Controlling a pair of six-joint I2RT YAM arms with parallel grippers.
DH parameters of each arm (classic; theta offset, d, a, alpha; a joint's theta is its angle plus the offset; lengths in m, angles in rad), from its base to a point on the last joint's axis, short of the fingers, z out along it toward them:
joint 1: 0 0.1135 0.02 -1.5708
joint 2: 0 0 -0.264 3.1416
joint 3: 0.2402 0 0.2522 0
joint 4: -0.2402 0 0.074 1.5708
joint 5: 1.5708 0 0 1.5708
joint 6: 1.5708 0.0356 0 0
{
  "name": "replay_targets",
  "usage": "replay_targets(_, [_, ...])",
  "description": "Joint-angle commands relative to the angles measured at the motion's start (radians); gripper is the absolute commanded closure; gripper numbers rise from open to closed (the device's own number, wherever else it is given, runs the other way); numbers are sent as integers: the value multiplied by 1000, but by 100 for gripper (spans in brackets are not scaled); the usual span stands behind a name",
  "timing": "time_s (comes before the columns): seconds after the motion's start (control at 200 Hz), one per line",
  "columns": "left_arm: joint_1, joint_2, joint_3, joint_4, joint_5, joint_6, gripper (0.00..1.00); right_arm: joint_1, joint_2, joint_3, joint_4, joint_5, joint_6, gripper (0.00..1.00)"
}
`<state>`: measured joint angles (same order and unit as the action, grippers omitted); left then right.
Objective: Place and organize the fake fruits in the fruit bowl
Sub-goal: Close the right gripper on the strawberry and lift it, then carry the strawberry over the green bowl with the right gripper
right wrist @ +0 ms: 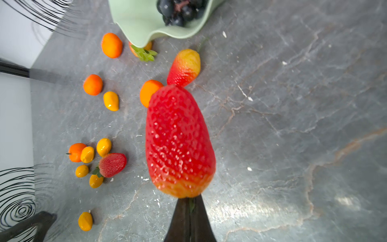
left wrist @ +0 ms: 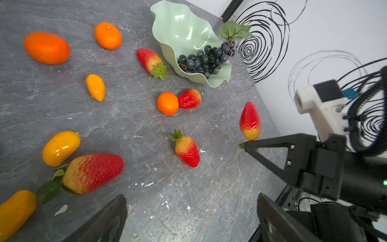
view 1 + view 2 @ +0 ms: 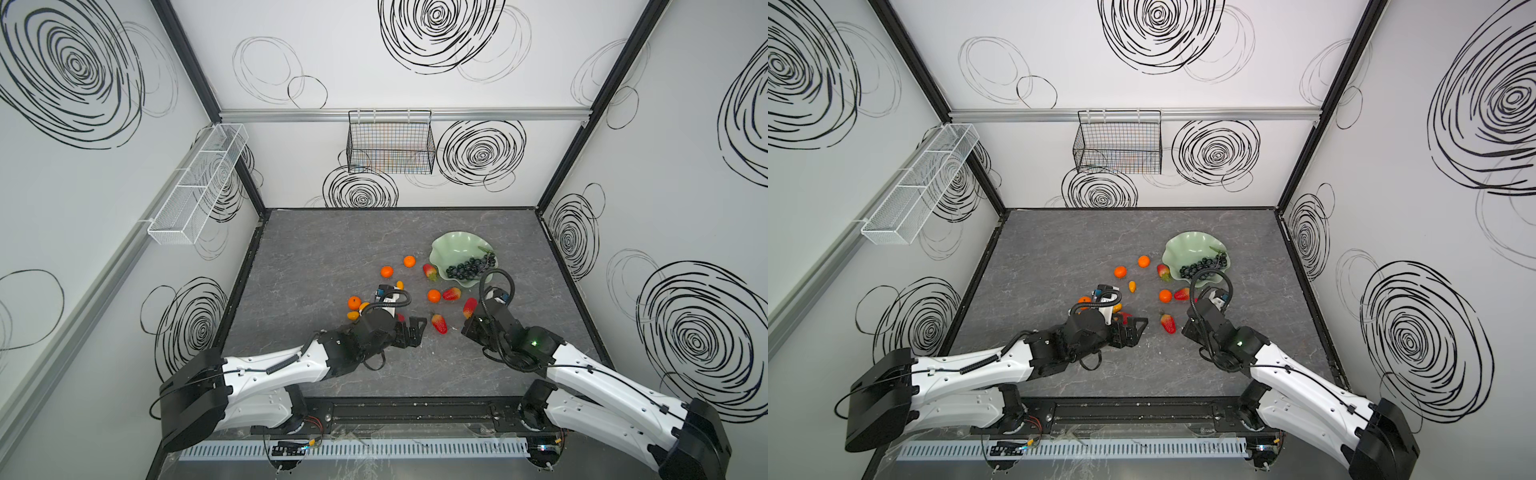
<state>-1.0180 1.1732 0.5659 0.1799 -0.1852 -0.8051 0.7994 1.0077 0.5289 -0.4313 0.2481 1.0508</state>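
The right gripper [image 1: 189, 202] is clenched on the stem end of a strawberry [image 1: 180, 142] near the bowl [image 3: 446, 243]. The left gripper [image 2: 191, 197] gapes wide, holding nothing.

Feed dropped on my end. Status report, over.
Left gripper open, empty. Right gripper shut on strawberry by its stem. Fruit bowl holds only grape bunch, lying at rim nearest right gripper.

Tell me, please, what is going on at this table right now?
A two-arm robot is putting fake fruit into the mint-green bowl. The right end effector is shut on a strawberry, pinched at its leafy end, short of the bowl. The left end effector is open over the table. Only the grape bunch is in the bowl; tangerines, kumquats and other strawberries lie on the table.
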Motion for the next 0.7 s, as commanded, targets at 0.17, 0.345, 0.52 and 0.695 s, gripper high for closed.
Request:
replay_targets(0.17, [13,-31,-9,46,-22,44,1,-124,-93,8,139,-43,-273,100])
replay_targets(0.345, [31,-14,4,63,14,61,1,-258,-112,0,167,-161,-366,100])
replay_targets(0.52, [51,-4,2,91,35,64,1,-312,-130,-12,223,-190,-452,100])
replay_targets(0.695, [77,20,2,137,90,63,1,-363,-129,7,249,-275,-545,100])
